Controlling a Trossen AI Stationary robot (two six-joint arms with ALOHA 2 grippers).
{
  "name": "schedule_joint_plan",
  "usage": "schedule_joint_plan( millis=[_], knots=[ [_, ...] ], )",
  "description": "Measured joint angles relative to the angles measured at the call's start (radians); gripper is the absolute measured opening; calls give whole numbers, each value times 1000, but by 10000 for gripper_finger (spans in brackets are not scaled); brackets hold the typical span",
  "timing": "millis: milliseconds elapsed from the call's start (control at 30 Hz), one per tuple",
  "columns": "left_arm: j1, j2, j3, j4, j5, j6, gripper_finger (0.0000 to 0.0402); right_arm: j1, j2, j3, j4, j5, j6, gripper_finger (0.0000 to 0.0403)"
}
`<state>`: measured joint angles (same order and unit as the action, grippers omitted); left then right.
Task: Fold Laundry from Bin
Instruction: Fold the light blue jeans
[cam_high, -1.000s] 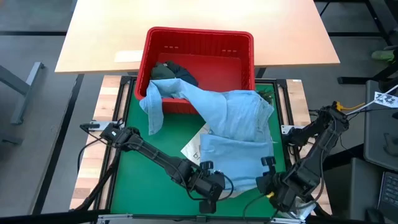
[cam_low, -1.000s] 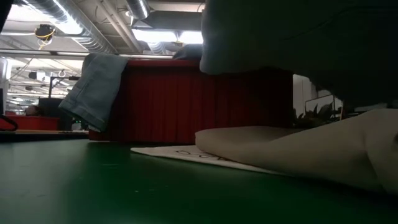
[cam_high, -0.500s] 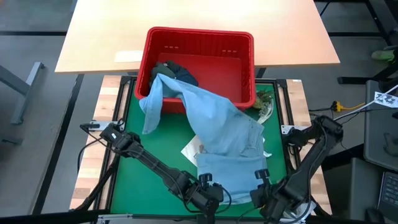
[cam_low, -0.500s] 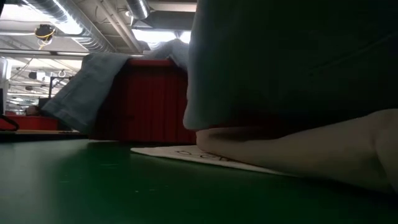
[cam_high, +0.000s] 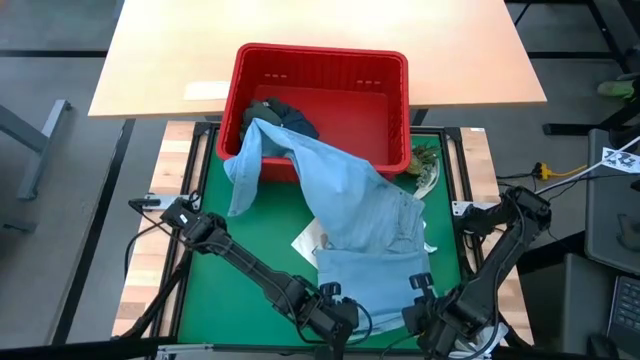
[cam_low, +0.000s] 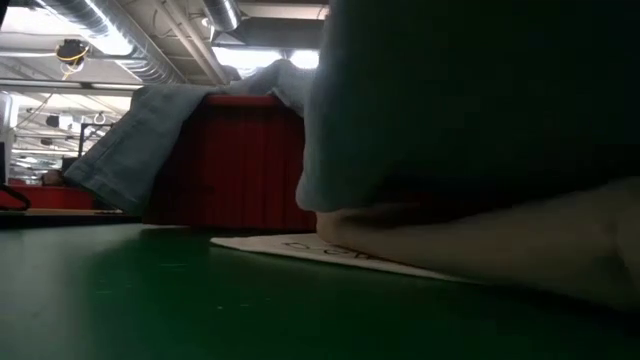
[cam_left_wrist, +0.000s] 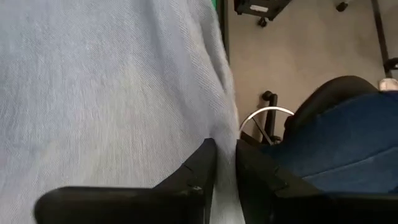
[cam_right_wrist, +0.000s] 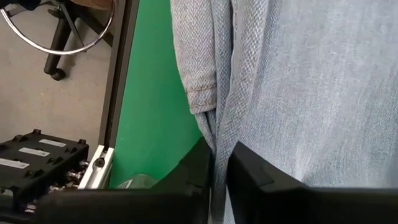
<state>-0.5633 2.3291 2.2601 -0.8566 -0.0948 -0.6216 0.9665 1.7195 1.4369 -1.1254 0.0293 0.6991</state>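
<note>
A: In the high view, how were the light blue jeans (cam_high: 350, 215) laid relative to the bin (cam_high: 320, 62)?

B: Their long axis was run from the bin's near wall, over which one leg was draped, straight out across the green bench (cam_high: 235, 225) to the near edge. The hem end was met there by the left gripper (cam_high: 335, 322) and the right gripper (cam_high: 432, 318), one at each corner, both equally near. A white tote bag (cam_high: 308, 243) was partly covered by the jeans. A dark garment (cam_high: 280, 113) was left inside the bin.

A: And the low view?

B: The jeans were seen hung in front of the bin, cloth rising out of frame; no jaws were shown.

A: The left wrist view?

B: The jaws were almost closed, a fold of blue cloth pinched between them.

A: The right wrist view?

B: A hemmed edge was likewise nipped in a narrow gap. From both pairs, the jeans were stretched away toward the bin, so a pull away from it was judged to be called for.
</note>
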Motion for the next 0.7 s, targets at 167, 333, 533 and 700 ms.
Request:
schedule_joint_plan(
  millis=[167, 333, 533, 700],
  knots=[
    [-6, -1, 0, 1, 3, 0, 81, 3, 0, 0, 1, -5, 4, 71],
    [-5, -1, 0, 2, -3, -2, 110, 3, 0, 0, 3, -5, 5, 120],
    [4, -2, 0, 1, 25, -2, 118, 0, 0, 0, -7, -20, 2, 160],
    [23, -26, 0, -66, 112, -4, 116, -45, 0, 25, -73, -116, -15, 161]
  ],
)
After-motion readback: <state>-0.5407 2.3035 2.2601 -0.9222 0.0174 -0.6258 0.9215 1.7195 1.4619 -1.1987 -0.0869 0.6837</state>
